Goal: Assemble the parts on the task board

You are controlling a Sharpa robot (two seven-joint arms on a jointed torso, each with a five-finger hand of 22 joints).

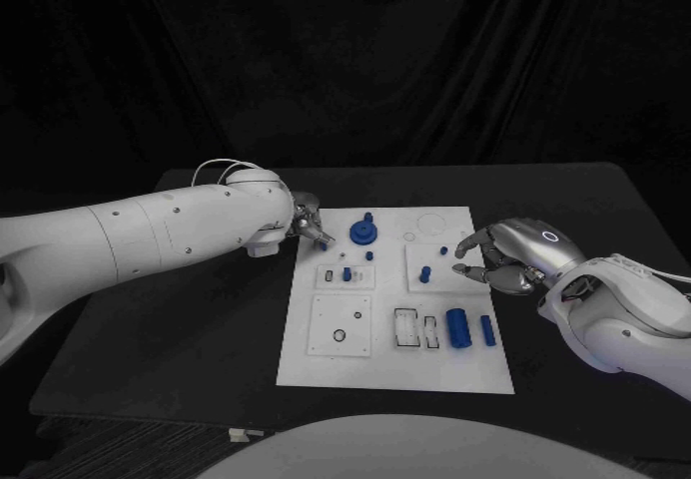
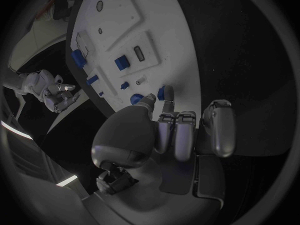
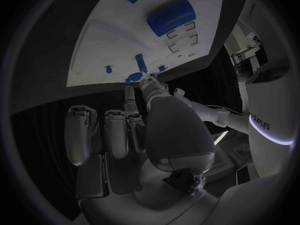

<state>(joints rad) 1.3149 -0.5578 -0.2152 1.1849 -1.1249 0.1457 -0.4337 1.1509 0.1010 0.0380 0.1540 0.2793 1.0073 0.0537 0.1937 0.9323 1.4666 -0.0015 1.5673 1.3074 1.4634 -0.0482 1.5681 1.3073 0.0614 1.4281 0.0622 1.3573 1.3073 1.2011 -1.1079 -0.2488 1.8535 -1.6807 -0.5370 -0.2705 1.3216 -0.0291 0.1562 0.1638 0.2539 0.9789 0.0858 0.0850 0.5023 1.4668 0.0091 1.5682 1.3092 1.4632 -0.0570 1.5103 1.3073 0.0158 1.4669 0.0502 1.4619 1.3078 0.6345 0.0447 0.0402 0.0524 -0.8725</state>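
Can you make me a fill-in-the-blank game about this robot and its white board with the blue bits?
1. The task board lies on a table that is ____ in colour.
2. The big round part with a post sits next to the fingers of the ____ hand.
3. The right hand holds ____.
4. The fat blue cylinder is lying ____, not standing.

Missing words: black; left; nothing; down

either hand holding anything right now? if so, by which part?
Cannot tell. Left hand has its fingers at a small blue part on the white task board; contact is unclear. Right hand holds nothing.
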